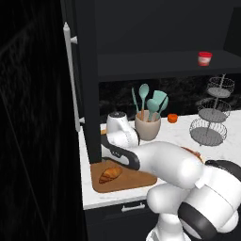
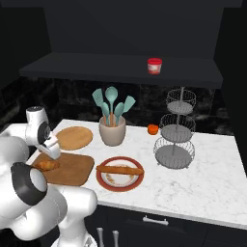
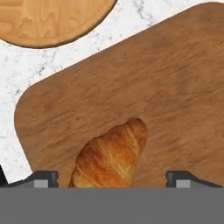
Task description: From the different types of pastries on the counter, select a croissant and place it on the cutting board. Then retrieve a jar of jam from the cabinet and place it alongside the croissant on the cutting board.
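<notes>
Hand [image 3: 112, 178] hangs just above the cutting board [image 3: 175, 87], its two dark fingertips [image 3: 41, 178] spread wide with nothing between them but air. Directly below, the croissant [image 3: 111, 157] lies flat on the board, centred between the tips and clear of both; in the hand view it runs from 6 o'clock up toward 12, its pointed end aimed at the board's middle. In the left base view the croissant [image 1: 110, 174] sits near the board's front-left part, just under the arm's dark wrist.

Beyond the board, toward 11 o'clock in the hand view, a round wooden plate [image 3: 48, 19] rests on the white marble bench [image 3: 13, 74]. In the right base view a long baguette stick [image 2: 119, 170] lies on a red-rimmed plate [image 2: 136, 181] at the board's 3 o'clock. The jar of jam [image 2: 154, 65] stands upright on the cabinet [image 2: 58, 65] shelf, well apart from the hand.
</notes>
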Motion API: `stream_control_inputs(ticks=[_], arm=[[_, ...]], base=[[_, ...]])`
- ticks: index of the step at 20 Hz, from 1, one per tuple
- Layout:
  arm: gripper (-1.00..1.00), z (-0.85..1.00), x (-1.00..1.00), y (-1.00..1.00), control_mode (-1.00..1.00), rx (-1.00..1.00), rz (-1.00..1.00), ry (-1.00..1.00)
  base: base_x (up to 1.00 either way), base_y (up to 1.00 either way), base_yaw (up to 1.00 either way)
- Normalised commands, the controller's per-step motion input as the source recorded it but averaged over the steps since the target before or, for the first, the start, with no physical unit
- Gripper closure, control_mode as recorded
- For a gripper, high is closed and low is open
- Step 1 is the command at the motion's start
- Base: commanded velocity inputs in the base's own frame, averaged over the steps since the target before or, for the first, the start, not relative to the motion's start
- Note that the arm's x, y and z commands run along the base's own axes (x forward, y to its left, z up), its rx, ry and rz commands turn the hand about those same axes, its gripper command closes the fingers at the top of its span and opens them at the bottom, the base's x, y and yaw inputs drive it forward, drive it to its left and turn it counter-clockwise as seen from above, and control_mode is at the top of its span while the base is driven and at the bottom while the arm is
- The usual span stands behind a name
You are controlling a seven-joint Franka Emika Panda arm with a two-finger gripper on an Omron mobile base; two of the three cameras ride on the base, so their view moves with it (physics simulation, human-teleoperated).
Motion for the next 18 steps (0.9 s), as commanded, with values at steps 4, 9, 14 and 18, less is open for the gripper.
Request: stream_control_inputs(ticks=[4,9,14,18], arm=[[-1.0,0.48,-0.41,-0.16,-1.0,0.01,0.05,-0.17],[-1.0,0.97,-0.47,-0.65,-1.0,0.11,0.11,-0.11],[-1.0,0.71,-0.33,-1.0,-1.0,0.33,0.13,-0.01],[-1.0,0.59,-0.12,-0.92,-1.0,0.11,0.14,-0.04]], base=[[0.0,0.0,0.0],[0.0,0.0,0.0],[0.0,0.0,0.0],[0.0,0.0,0.0]])
